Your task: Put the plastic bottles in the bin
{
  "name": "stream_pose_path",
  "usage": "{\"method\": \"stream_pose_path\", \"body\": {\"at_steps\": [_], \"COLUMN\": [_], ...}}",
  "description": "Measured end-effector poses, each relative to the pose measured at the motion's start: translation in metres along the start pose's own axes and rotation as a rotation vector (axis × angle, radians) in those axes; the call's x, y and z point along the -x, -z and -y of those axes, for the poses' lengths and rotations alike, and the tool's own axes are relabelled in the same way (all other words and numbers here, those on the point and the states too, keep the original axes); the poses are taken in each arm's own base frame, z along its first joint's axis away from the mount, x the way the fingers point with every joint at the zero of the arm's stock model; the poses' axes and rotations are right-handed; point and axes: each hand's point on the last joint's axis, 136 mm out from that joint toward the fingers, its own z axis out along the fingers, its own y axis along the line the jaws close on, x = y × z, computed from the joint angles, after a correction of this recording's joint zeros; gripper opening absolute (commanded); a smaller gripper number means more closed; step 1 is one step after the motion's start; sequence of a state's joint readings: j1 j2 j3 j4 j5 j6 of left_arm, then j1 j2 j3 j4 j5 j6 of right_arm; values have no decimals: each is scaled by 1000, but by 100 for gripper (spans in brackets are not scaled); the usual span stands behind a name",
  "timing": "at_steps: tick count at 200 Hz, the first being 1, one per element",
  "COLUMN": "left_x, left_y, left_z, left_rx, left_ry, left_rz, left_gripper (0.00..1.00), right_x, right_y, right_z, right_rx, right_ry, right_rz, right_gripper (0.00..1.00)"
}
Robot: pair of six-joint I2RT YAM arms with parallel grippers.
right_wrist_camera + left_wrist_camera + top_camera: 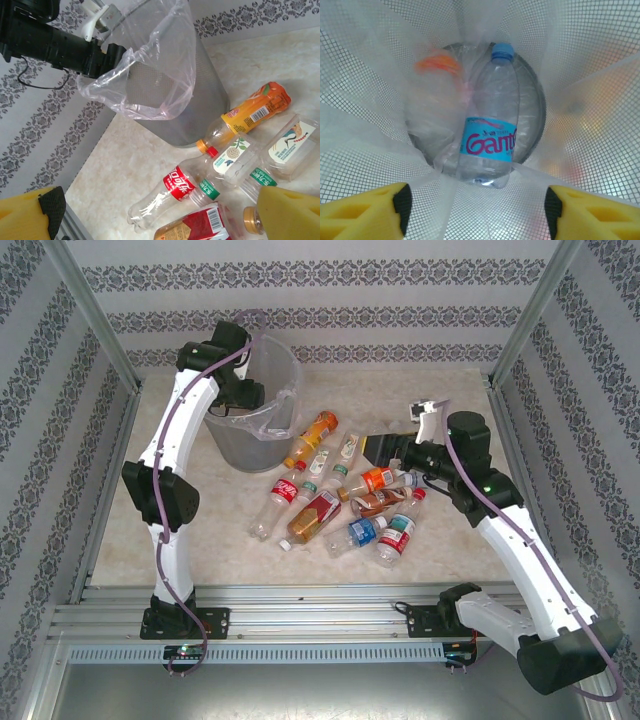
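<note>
The left hand (477, 206) is held open over the bin (235, 450) — a blue-labelled bottle (487, 145) is seen inside. The right hand (159, 210) is held wide open.

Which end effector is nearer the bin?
Left. The left end effector is at the mouth of the bin; the right end effector is off to the bin's right, over the bottles.
</note>
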State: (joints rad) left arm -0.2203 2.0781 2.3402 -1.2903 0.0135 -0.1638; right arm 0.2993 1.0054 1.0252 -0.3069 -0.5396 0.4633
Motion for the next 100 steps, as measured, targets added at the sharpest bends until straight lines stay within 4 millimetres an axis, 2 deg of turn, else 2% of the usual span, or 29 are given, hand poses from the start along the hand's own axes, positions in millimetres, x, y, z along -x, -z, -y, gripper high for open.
{"method": "stream_pose_path", "body": {"at_steps": [26, 58, 100], "left_x": [5, 21, 35], "left_y": [5, 23, 45], "left_z": [0, 2, 8], "left_rx": [1, -12, -52], "left_ry": [2, 7, 8], "left_rz": [19, 89, 164], "left_gripper": [87, 100, 100], "right_x": [-3, -4, -9], "right_y": [0, -1, -1], "right_z": [4, 13, 36], "right_rx": [-17, -63, -172], "right_ry": [9, 22, 15], "right_rz": [-11, -4, -2], "right_gripper": [98, 98, 98]}}
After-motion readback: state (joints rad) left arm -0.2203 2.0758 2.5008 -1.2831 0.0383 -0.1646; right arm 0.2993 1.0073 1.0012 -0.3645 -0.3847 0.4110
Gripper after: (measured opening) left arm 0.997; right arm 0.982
